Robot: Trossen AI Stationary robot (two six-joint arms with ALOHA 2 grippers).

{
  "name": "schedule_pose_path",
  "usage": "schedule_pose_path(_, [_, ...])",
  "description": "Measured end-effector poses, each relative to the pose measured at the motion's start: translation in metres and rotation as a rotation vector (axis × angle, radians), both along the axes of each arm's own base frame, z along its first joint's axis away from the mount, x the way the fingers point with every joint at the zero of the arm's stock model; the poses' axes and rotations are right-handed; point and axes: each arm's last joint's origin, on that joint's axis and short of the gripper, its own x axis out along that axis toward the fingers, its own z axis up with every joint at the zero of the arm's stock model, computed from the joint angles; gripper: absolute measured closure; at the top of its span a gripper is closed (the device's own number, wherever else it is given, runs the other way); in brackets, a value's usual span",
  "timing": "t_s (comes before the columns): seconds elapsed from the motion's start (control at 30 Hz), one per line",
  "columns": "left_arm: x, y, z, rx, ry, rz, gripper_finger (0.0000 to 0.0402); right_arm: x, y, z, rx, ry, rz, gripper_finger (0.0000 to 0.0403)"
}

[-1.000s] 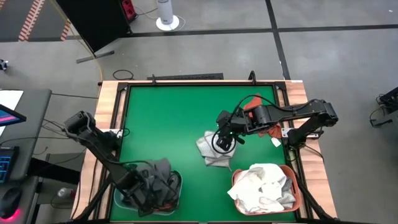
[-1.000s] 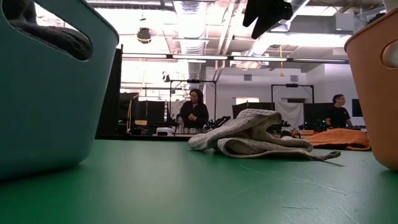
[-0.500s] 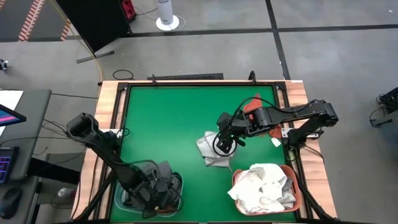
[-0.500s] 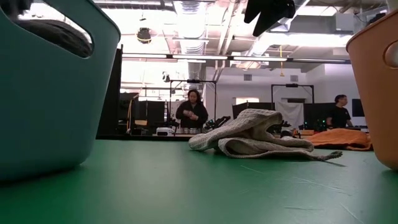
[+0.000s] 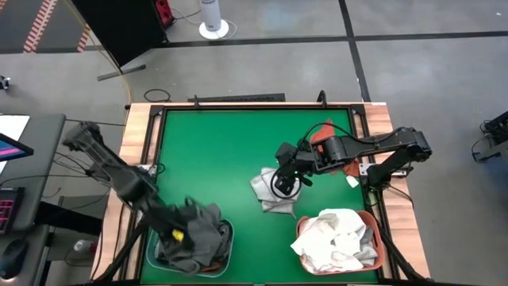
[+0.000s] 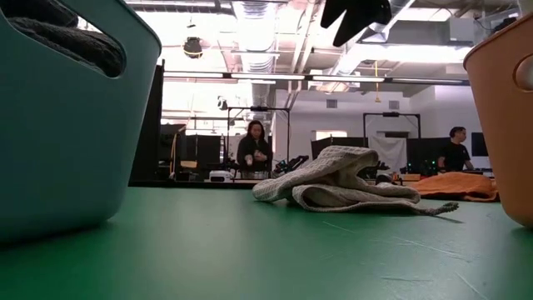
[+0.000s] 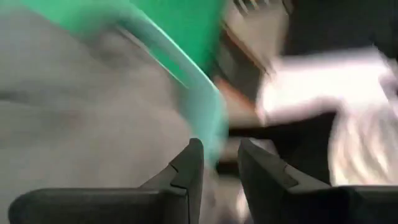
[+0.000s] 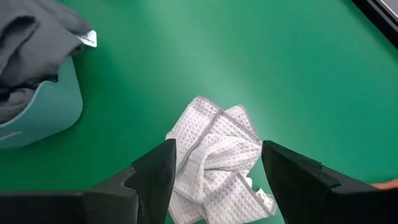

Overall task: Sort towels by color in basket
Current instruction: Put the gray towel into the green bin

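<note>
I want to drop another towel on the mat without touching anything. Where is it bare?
Bare: the green mat between its far edge, the left rim and the checked towel, and the strip between the teal basket and the orange basket. Crowded: around that towel under the right gripper and the rust towel.

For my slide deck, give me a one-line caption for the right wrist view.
Right tool open above a crumpled light grey towel on the green table, teal basket of dark grey towels beyond.

Bright, even overhead lighting with ceiling glare in the low view; left wrist view is heavily, perhaps motion-, blurred.
</note>
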Motion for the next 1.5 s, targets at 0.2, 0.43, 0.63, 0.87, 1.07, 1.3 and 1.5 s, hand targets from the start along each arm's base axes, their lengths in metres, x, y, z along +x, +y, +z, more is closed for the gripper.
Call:
schedule_pose_path(0.2, [-0.014,0.055,-0.008,0.233,0.154,0.424,0.0309,0.003,0.001,0.002,0.009,-0.043,-0.002,0.0138])
schedule_pose_path(0.43, [-0.012,0.093,-0.071,0.286,0.440,0.455,0.0309,0.003,0.001,0.002,0.019,-0.047,-0.014,0.0138])
schedule_pose_path(0.63, [-0.010,0.105,-0.133,0.103,0.505,0.380,0.0309,0.003,0.006,0.002,0.022,-0.050,-0.002,0.0138])
schedule_pose_path(0.87, [0.004,0.102,-0.148,-0.081,0.285,0.266,0.0309,0.002,0.007,0.002,0.023,-0.047,-0.002,0.0138])
schedule_pose_path(1.07, [0.025,0.097,-0.115,-0.079,-0.019,0.161,0.0309,0.002,0.006,0.002,0.021,-0.043,-0.002,0.0138])
schedule_pose_path(1.3, [0.037,0.092,-0.065,-0.039,-0.187,0.083,0.0309,0.002,0.006,0.002,0.021,-0.043,-0.001,0.0138])
schedule_pose_path(1.5, [0.033,0.074,-0.038,-0.035,-0.205,-0.034,0.0309,0.002,0.006,0.002,0.020,-0.041,0.000,0.0138])
